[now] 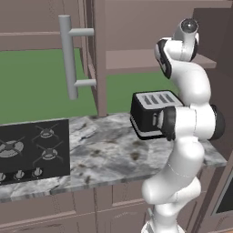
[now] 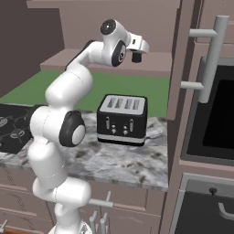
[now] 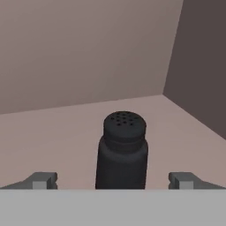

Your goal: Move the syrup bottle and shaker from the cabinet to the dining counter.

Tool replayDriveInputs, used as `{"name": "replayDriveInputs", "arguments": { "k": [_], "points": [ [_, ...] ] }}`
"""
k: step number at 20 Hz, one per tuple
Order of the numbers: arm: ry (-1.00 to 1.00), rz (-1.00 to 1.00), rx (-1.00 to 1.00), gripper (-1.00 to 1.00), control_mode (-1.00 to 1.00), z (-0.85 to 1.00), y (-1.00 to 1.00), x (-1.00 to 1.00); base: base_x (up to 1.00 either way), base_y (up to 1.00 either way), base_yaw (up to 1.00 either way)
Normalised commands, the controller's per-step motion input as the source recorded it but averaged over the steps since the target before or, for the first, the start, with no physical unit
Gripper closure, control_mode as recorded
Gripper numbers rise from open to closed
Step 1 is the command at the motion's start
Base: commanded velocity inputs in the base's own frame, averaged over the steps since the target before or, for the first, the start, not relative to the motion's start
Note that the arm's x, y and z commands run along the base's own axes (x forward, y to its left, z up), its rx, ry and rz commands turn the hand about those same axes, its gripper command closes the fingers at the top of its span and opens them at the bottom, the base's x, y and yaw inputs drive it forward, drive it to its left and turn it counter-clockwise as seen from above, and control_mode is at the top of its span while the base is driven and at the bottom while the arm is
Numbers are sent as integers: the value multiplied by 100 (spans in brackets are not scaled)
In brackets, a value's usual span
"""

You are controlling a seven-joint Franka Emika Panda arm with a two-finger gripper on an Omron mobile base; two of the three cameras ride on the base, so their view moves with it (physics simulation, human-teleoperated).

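Note:
The shaker (image 3: 122, 150), a small black cylinder with a perforated top, stands upright on the cabinet's inner shelf (image 3: 53, 132), close in front of the hand. My gripper (image 3: 114, 181) is open, and its two fingertips (image 3: 42, 180) flank the shaker's base on either side without touching it. Seen from the right base view, the hand (image 2: 136, 54) reaches into the cabinet just above the shelf (image 2: 155, 61). The cabinet door (image 1: 98, 54) with its long grey bar handle (image 1: 68, 57) hangs open on the left. The syrup bottle and the dining counter are out of view.
A black toaster (image 2: 122, 119) sits on the marbled counter (image 1: 109, 154) below the shelf. A black stove (image 1: 32, 150) lies to the left. Another handled door (image 2: 210, 59) and a dark oven opening (image 2: 215, 114) stand at the right. The cabinet's side wall (image 3: 198, 66) is close to the shaker's right.

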Motion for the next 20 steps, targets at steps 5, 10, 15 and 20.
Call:
{"name": "replayDriveInputs", "arguments": {
  "k": [5, 10, 15, 20],
  "points": [
    [0, 0, 0, -100, -100, -1, -4, 30, 0, 0, 0],
    [0, 0, 0, -100, -100, 0, -6, 26, 0, 0, 0],
    [0, 0, 1, -100, -100, -1, -12, 19, 0, 0, 0],
    [0, 0, 0, 100, -100, -1, -17, 9, 0, 0, 0]
  ]
}}
